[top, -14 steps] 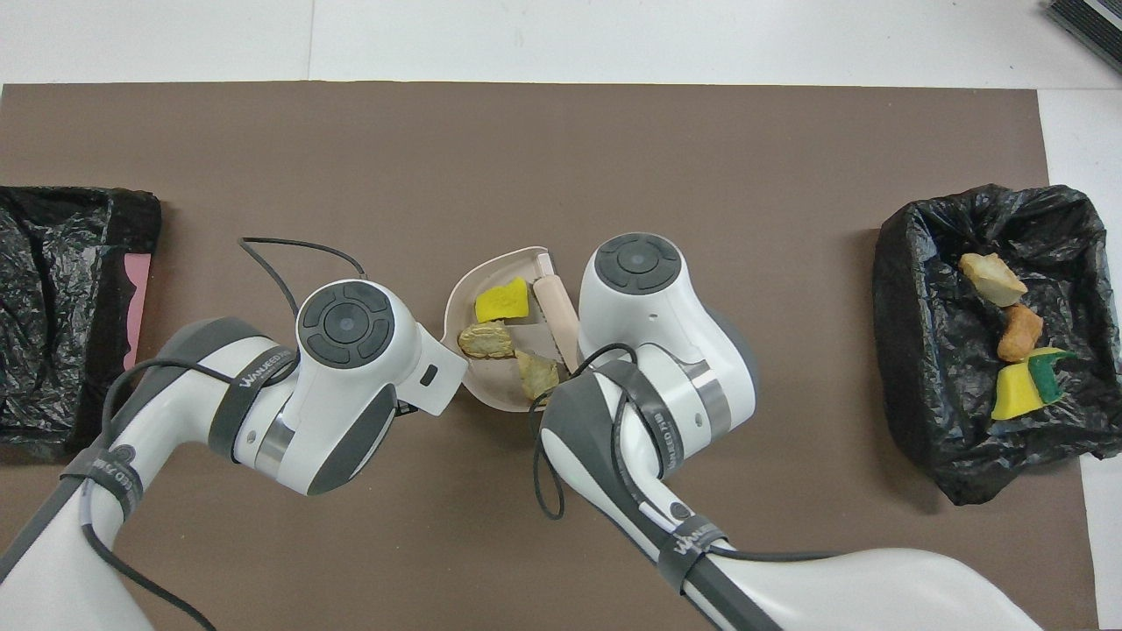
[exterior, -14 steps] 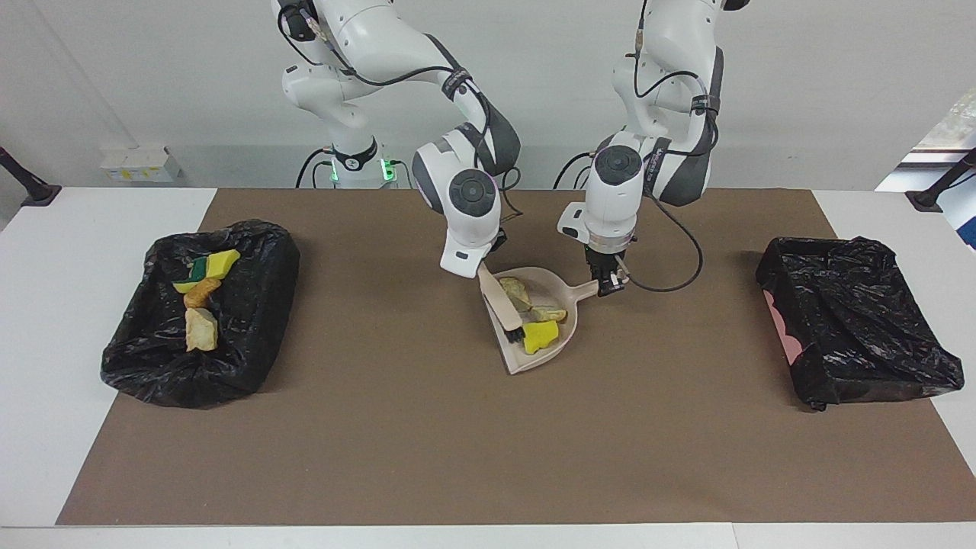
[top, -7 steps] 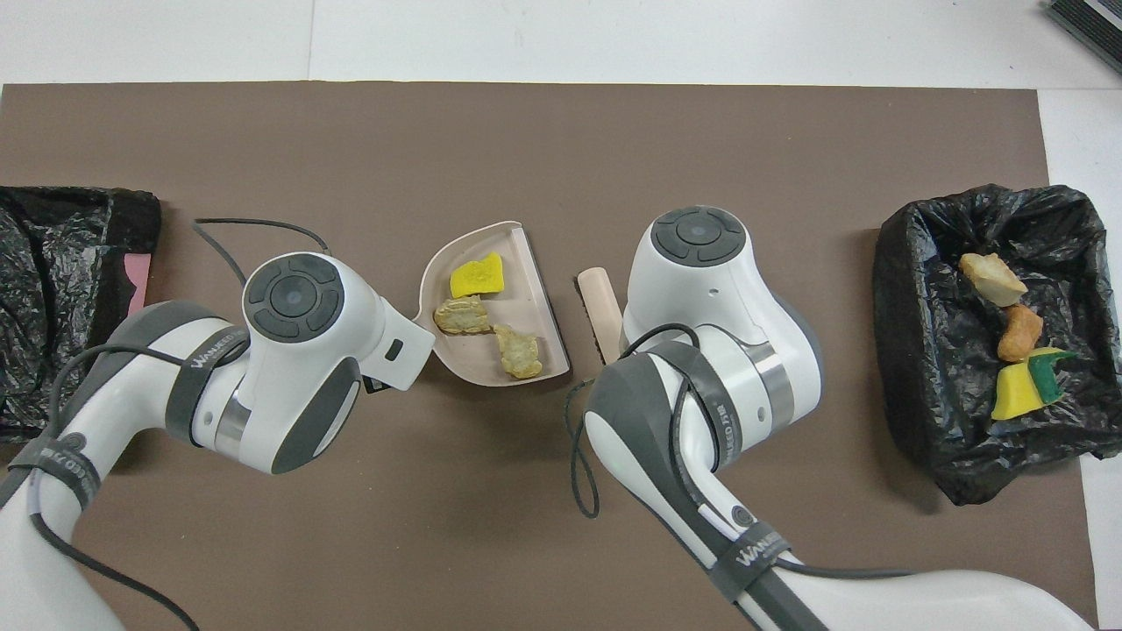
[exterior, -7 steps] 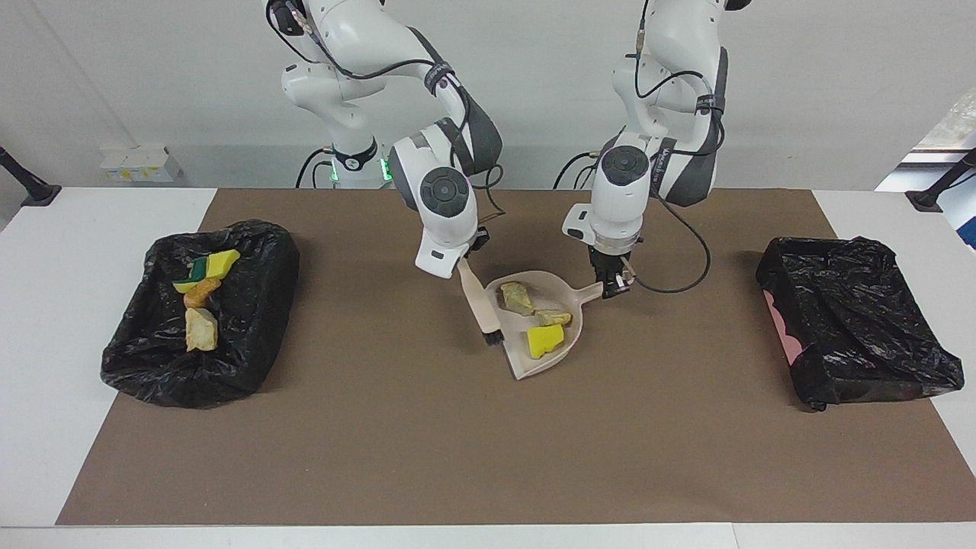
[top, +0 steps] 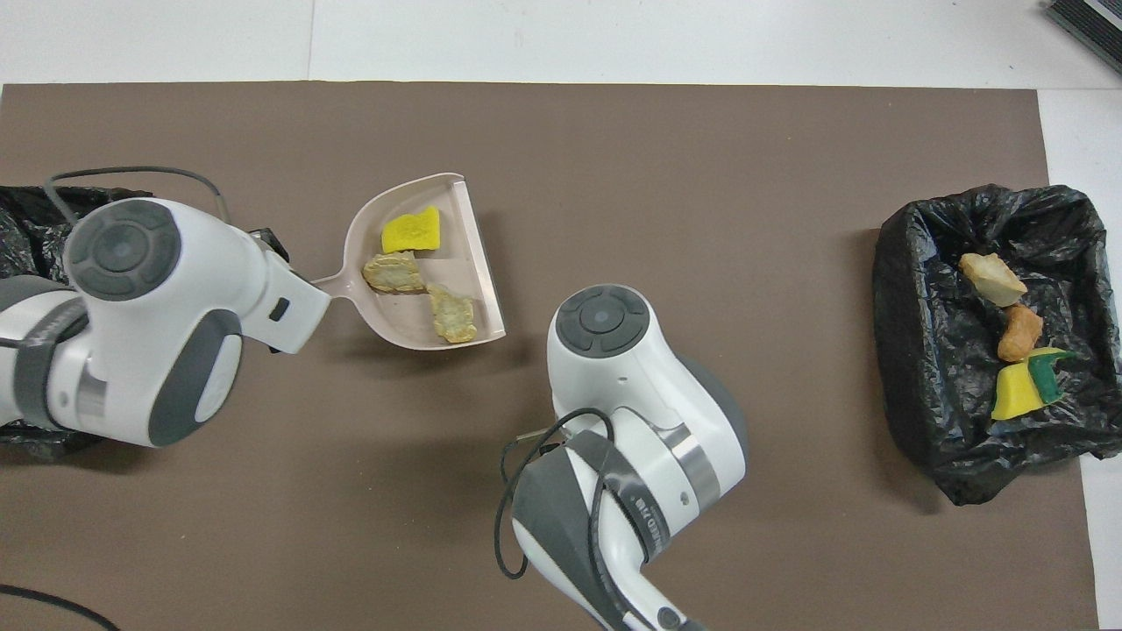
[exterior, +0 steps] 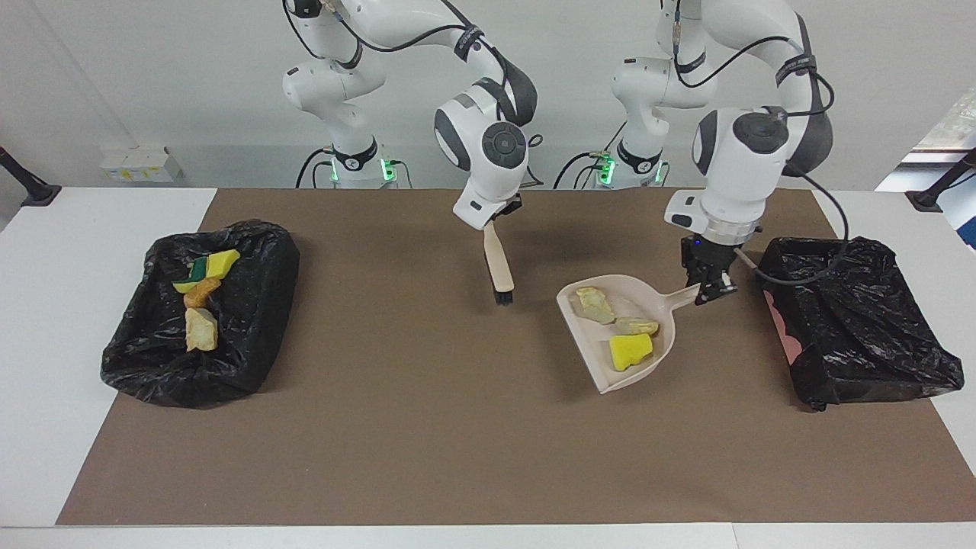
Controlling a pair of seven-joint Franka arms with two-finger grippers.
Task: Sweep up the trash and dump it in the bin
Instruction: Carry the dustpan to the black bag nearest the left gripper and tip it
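Trash scraps (exterior: 619, 325) are riding in a pale dustpan (exterior: 625, 335) that the left gripper (exterior: 709, 288), clamped on the pan's handle, is carrying above the brown mat (exterior: 427, 427) toward the black-lined bin (exterior: 854, 328) at the left arm's end of the table. Half a second ago the pan was sitting mid-mat with the brush at its mouth; now it is hanging clear of the surface, just beside that bin, with its shadow falling on the mat beneath. Three pieces, a yellow sponge chunk (top: 410, 230) and two beige lumps (top: 394, 272), are lying inside it, which suggests sweeping is over and dumping is coming next.

The right gripper (exterior: 496, 221), closed on the brush (exterior: 498, 263), is pulling back and up over the mat's middle, bristles pointing down and apparently off the surface.

Three more scraps are already sitting in the other bin (top: 990, 333) at the right arm's end: a tan lump (top: 990, 279), an orange-brown lump (top: 1021, 333), and yellow sponge with a green layer (top: 1026, 386).

From overhead, the left arm's wrist is covering most of the nearby bin, and the right arm's wrist is hiding the brush entirely. A pink patch (exterior: 785, 328) is showing on that bin's side; what it is remains hard to say.
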